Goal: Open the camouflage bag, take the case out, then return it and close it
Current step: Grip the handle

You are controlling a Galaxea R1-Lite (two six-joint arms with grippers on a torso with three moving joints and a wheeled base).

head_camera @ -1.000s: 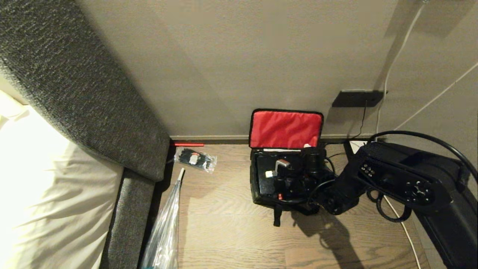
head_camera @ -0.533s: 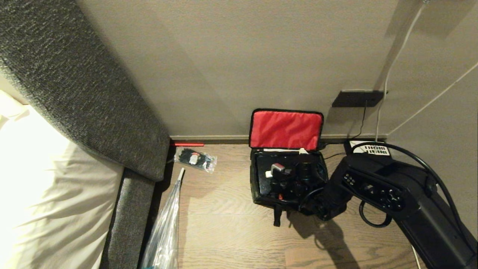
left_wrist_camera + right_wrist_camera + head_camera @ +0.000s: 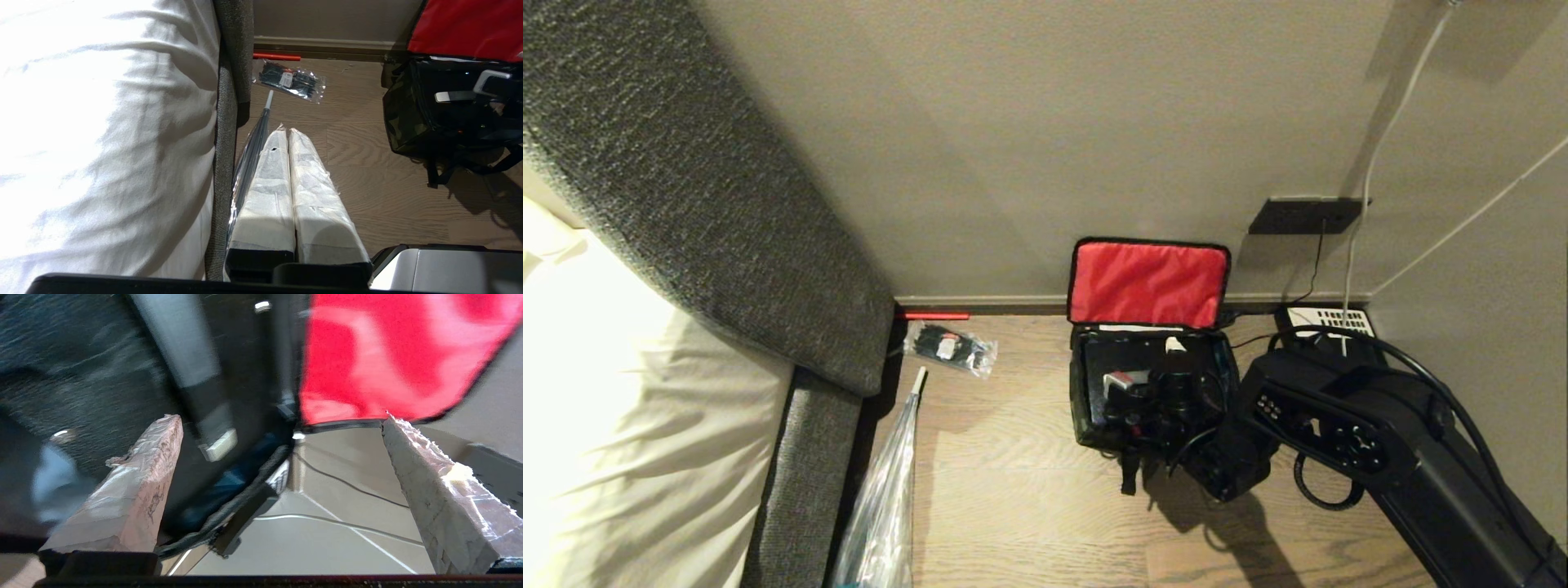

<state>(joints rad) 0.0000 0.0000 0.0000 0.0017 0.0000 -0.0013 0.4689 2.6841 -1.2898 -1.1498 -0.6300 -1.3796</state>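
Observation:
The camouflage bag [image 3: 1086, 408] stands open on the wood floor by the wall, its red-lined lid [image 3: 1147, 282] leaning upright against the wall. A black surface fills its inside, which I take for the case [image 3: 1097, 357]. My right gripper [image 3: 1146, 363] hangs over the bag's opening, open wide with nothing between its taped fingers [image 3: 157, 457]. In the right wrist view the right gripper [image 3: 280, 420] frames the bag's black rim [image 3: 245, 482] and the red lining [image 3: 380, 355]. My left gripper [image 3: 284, 130] is shut and empty, parked low beside the bed, left of the bag [image 3: 412, 118].
A clear packet of black items [image 3: 950, 347] and a red strip [image 3: 931, 315] lie near the baseboard. A plastic-sleeved umbrella [image 3: 882, 490] leans by the grey bed frame [image 3: 809, 457]. A telephone [image 3: 1331, 320], cables and a wall socket [image 3: 1307, 216] sit right of the bag.
My right arm has swung left and nearer, carrying the open gripper further across the bag's opening and uncovering the telephone. The bag and the left arm have not moved.

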